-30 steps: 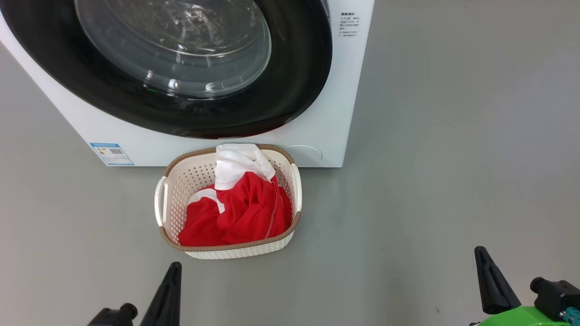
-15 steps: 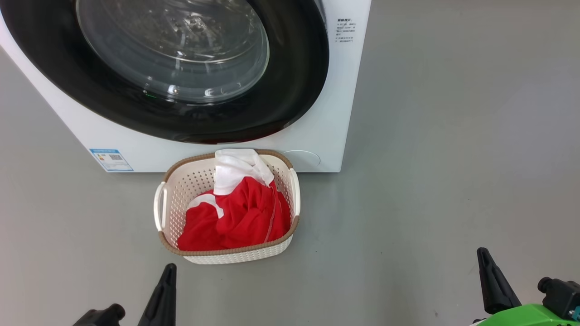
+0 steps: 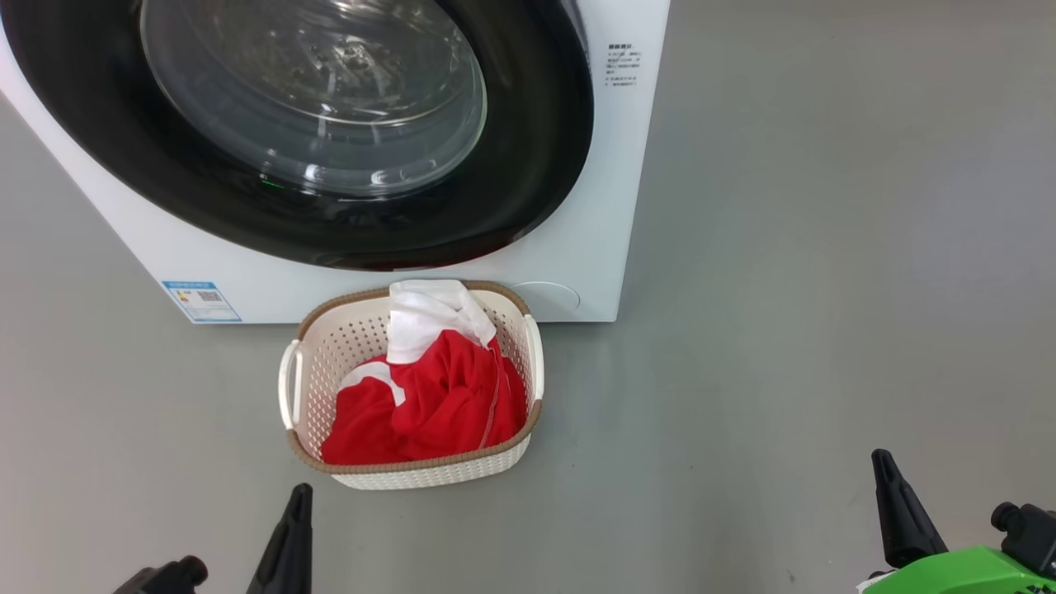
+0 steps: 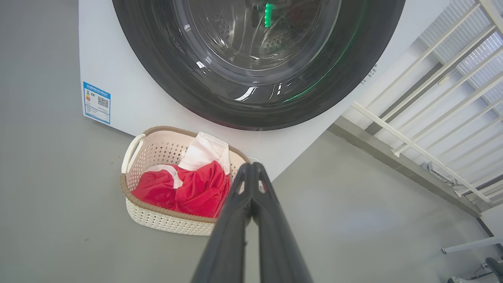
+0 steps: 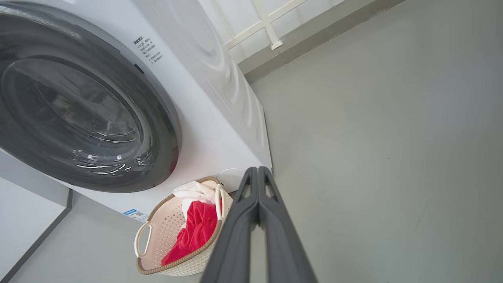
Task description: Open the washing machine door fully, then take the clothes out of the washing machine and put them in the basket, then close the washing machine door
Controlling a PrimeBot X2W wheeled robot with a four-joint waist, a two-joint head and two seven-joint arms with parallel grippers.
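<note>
The white washing machine [image 3: 577, 239] stands at the top of the head view, and its black-rimmed round door [image 3: 528, 165] lies flat against its front, closed. On the floor just before it sits the cream basket [image 3: 318, 363] with a brown rim. The red and white clothes [image 3: 437, 404] lie inside it. My left gripper [image 3: 299, 495] is shut and empty, low at the left, short of the basket. Far to the right, my right gripper [image 3: 883, 462] is shut and empty as well. Both wrist views show their fingers pressed together, left gripper [image 4: 251, 167], right gripper [image 5: 257, 171].
Grey floor [image 3: 825, 289] spreads wide to the right of the washer and basket. A blue sticker [image 3: 200, 299] marks the washer's lower left corner. A white railed wall [image 4: 440, 118] rises beyond the washer's right side.
The whole head view has shifted: washer and basket sit a little lower in it, so the camera has moved. Both grippers are still at about the same height and stay shut.
</note>
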